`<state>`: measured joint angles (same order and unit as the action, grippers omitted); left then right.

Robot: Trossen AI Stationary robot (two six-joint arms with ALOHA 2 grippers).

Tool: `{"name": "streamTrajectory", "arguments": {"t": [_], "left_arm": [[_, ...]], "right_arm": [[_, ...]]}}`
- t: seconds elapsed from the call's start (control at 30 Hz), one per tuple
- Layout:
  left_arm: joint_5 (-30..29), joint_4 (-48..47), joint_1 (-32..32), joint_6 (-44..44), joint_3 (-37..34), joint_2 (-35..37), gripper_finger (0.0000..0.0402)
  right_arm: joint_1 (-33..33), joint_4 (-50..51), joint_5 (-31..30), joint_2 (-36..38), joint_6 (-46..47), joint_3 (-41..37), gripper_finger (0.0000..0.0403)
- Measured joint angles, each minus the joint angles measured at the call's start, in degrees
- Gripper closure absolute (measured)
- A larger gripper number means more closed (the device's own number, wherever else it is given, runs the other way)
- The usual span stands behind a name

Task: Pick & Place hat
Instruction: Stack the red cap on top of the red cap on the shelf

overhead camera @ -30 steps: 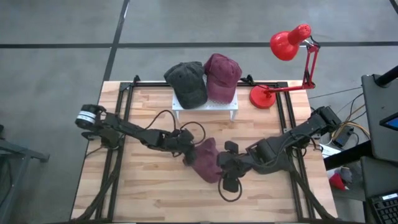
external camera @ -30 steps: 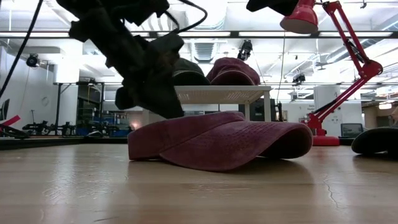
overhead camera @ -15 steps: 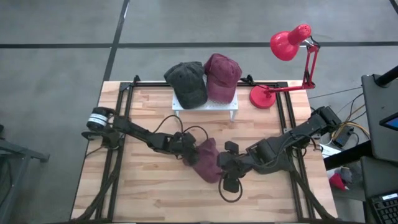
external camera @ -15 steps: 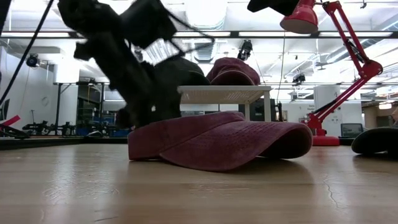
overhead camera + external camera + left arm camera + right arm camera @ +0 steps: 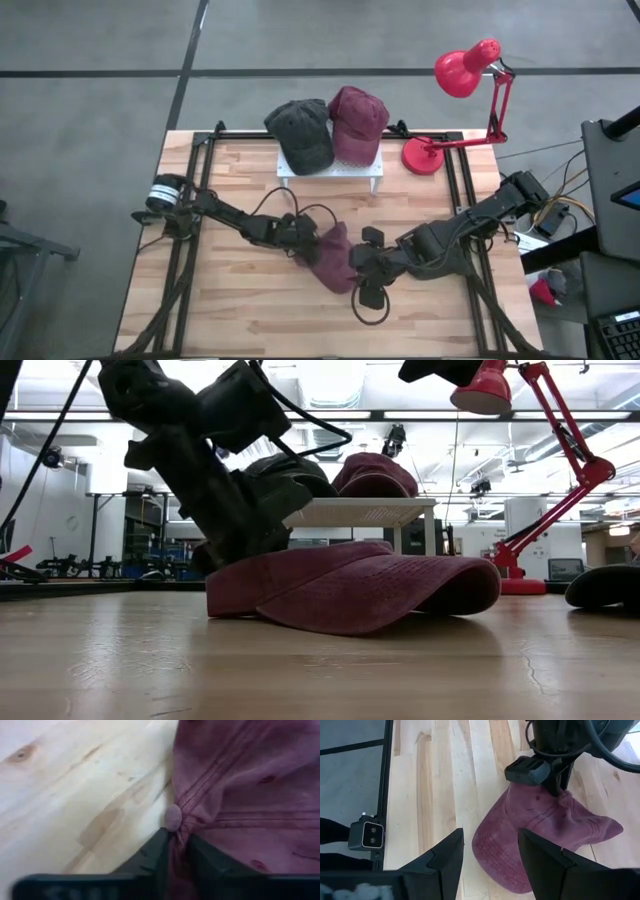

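Two caps, a dark cap (image 5: 300, 133) and a maroon cap (image 5: 357, 122), are sitting on the little white rack (image 5: 330, 172) at the back. The red hat (image 5: 330, 257) is lying mid-table. The left gripper (image 5: 303, 243) has dropped lower than a second ago and is pinching the crown fabric. The right gripper (image 5: 362, 268) is waiting beside the brim, jaws apart.
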<state>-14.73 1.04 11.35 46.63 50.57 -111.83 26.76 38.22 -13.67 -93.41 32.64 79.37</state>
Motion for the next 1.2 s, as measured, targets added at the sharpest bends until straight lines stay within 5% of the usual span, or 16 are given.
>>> {"name": "streamTrajectory", "arguments": {"t": [0.13, 0.7, 0.93, 1.07, 1.2], "left_arm": [[2.1, 0.3, 0.3, -0.3, 0.0, 1.0, 0.0389], [3.8, -2.0, 0.7, -12.5, -0.3, 22.5, 0.04], [15.1, -1.4, 0.7, -17.4, -0.3, 25.7, 0.0401], [25.5, -1.2, 0.7, -20.9, -0.3, 25.8, 0.0401], [29.9, -1.1, 1.1, -23.9, -0.2, 26.0, 0.0401]], "right_arm": [[0.0, 0.0, 0.0, 0.0, 0.2, 0.0, 0.022], [0.0, 0.1, -1.5, 0.0, 0.0, 0.0, 0.022], [-0.2, 0.0, -0.7, 0.0, -1.1, 0.0, 0.022], [-1.3, 0.0, 3.5, -0.1, -3.7, 1.9, 0.022], [-3.5, 0.2, 8.0, -0.1, -7.5, 4.2, 0.022]]}}
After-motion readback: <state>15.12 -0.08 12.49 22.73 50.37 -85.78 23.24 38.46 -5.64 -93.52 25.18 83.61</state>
